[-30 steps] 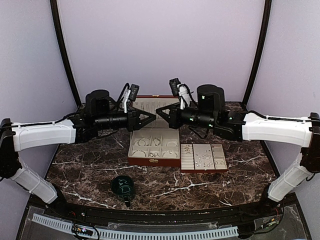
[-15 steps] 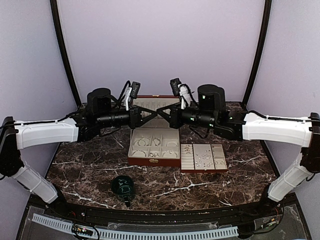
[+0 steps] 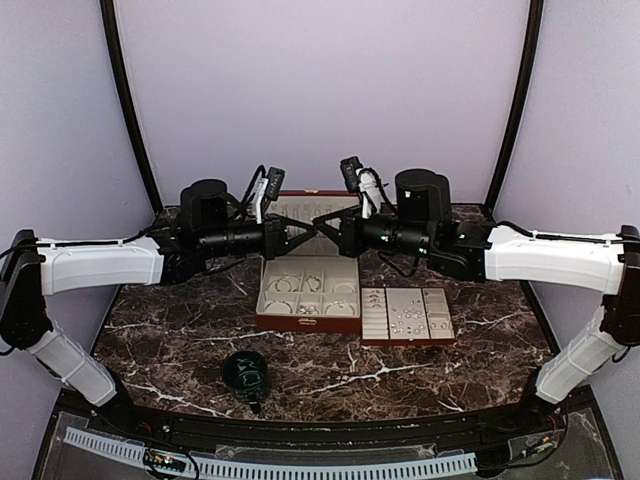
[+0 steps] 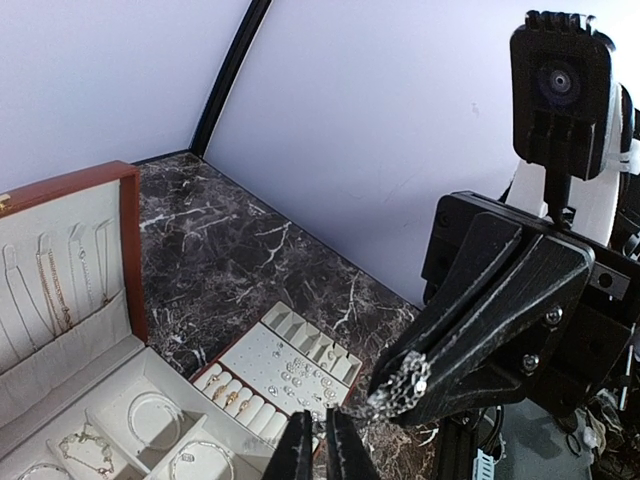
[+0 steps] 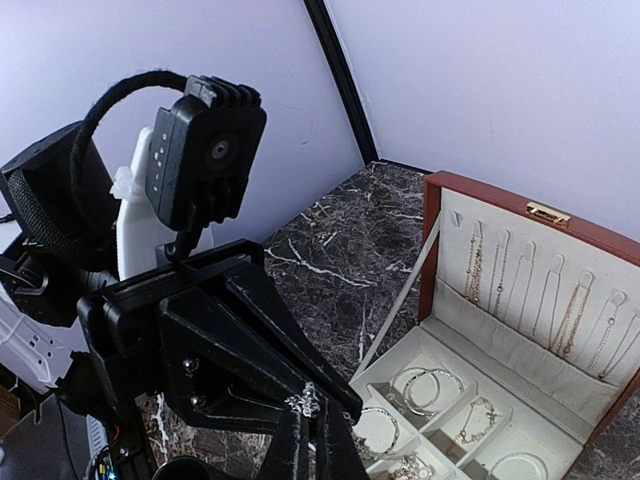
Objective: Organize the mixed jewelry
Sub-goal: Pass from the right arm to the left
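Observation:
A thin silvery chain (image 4: 402,378) of the mixed jewelry is bunched in the tips of my right gripper (image 3: 317,222), which is shut on it; it also shows in the right wrist view (image 5: 303,402). A strand runs from the bunch to the tips of my left gripper (image 3: 310,233), whose fingers (image 4: 298,450) stand close together with a thin slit. Both grippers meet tip to tip, raised above the open red jewelry box (image 3: 308,322). Bracelets and hoops (image 5: 425,385) lie in its cream compartments. Necklaces (image 5: 570,310) hang in its lid.
A flat cream tray (image 3: 372,312) with rings and small earrings (image 4: 290,375) sits right of the box. A dark green cup (image 3: 245,372) stands on the marble near the front. Black frame posts and lilac walls close in the back.
My left arm has slid a little to the right, bringing its tips up against the right gripper's tips. The right arm has stayed nearly still.

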`<act>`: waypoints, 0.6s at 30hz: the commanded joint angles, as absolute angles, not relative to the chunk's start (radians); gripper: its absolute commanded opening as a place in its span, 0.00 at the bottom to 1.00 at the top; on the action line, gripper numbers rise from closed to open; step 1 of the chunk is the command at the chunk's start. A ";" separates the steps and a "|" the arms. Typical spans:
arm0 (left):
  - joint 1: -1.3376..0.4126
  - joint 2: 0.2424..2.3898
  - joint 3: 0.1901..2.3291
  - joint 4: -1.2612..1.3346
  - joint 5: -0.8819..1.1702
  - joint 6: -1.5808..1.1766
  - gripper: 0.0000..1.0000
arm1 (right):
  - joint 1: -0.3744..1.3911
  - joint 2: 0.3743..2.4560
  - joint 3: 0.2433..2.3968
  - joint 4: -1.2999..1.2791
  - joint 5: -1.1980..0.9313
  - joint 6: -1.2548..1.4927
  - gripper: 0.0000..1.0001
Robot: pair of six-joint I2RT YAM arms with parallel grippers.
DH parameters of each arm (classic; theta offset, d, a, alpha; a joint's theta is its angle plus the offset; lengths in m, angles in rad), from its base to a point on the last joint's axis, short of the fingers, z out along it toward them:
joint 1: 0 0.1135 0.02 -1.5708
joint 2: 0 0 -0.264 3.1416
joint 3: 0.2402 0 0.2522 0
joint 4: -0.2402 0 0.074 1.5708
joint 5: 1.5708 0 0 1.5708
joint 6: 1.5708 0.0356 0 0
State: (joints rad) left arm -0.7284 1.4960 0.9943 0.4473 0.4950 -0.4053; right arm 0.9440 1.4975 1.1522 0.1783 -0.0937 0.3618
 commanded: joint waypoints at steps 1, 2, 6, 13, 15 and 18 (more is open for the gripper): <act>-0.735 1.495 1.018 0.490 0.508 -0.415 0.07 | 0.939 1.469 1.141 0.212 -0.103 0.374 0.00; -0.735 1.498 1.018 0.492 0.514 -0.418 0.07 | 0.939 1.468 1.143 0.212 -0.102 0.375 0.00; -0.740 1.504 1.013 0.507 0.534 -0.423 0.07 | 0.939 1.468 1.143 0.214 -0.092 0.377 0.00; -0.749 1.507 0.992 0.527 0.560 -0.437 0.07 | 0.936 1.468 1.143 0.210 -0.067 0.387 0.00; -0.750 1.508 0.985 0.532 0.562 -0.440 0.07 | 0.935 1.468 1.141 0.210 -0.064 0.389 0.00; -0.752 1.509 0.980 0.539 0.562 -0.446 0.07 | 0.933 1.470 1.140 0.210 -0.062 0.394 0.00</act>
